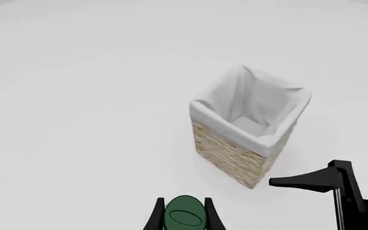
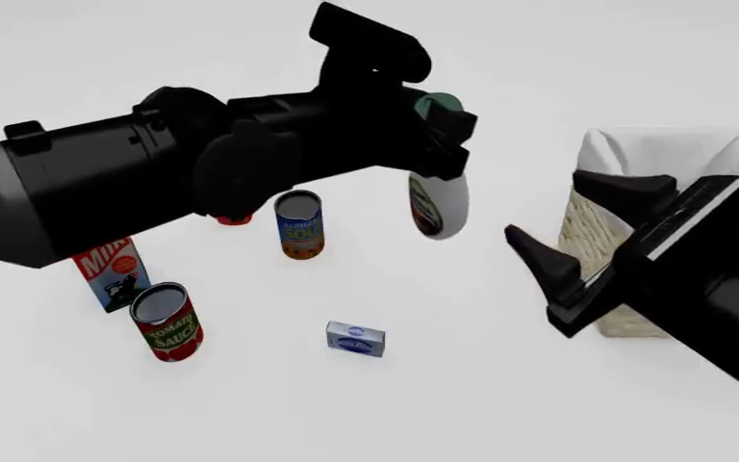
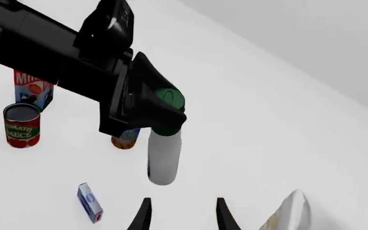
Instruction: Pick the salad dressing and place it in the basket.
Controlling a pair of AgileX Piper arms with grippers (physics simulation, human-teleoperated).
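Observation:
My left gripper [image 2: 445,123] is shut on the dark green cap of the salad dressing [image 2: 438,204], a white curvy bottle with an oval label, and holds it hanging in the air above the table. The cap shows between the fingers in the left wrist view [image 1: 185,216], and the bottle shows in the right wrist view [image 3: 164,157]. The basket [image 2: 677,192], wicker with a white liner, stands at the right, apart from the bottle; it also shows in the left wrist view [image 1: 235,153]. My right gripper [image 2: 562,255] is open and empty in front of the basket.
On the table lie a soup can [image 2: 299,224], a tomato sauce can [image 2: 166,321], a milk carton [image 2: 111,272], a small blue-and-white box [image 2: 355,339] and a red item [image 2: 232,219] half hidden behind the left arm.

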